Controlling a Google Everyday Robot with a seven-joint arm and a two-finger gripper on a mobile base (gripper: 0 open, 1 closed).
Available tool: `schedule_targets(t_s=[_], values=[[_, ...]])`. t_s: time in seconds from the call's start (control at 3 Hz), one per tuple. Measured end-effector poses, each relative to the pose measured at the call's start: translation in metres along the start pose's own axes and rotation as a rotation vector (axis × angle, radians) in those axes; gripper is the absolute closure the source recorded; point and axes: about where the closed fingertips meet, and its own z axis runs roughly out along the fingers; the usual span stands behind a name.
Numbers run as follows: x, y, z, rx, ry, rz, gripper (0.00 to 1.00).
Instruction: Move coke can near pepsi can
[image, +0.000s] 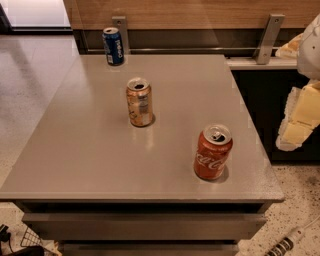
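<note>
Open coke can (213, 152) at five o'clock, likely light, slick, easily dented: best gripped mid-body. Tool (299, 119) hangs at three o'clock, its state unclear.

The coke can (212, 155) reads "Coca-Cola"; the pepsi can (114, 47) reads "pepsi" vertically.

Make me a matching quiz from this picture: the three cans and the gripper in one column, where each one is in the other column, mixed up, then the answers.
Things
1. coke can
2. pepsi can
3. tan-gold can
4. gripper

Places
A. around the middle of the table
B. beyond the table's right edge, off the top
C. far edge of the top, towards the left
D. front right part of the top

Pairs: 1-D, 2-C, 3-A, 4-B
</note>
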Motion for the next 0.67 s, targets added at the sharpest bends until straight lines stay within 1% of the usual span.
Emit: schedule_targets(t_s=[0.33, 0.67], values=[[0.0000, 0.0000, -0.0001, 0.000, 0.000, 0.000, 0.00], [0.0015, 0.0053, -0.0021, -0.006, -0.074, -0.008, 0.00]])
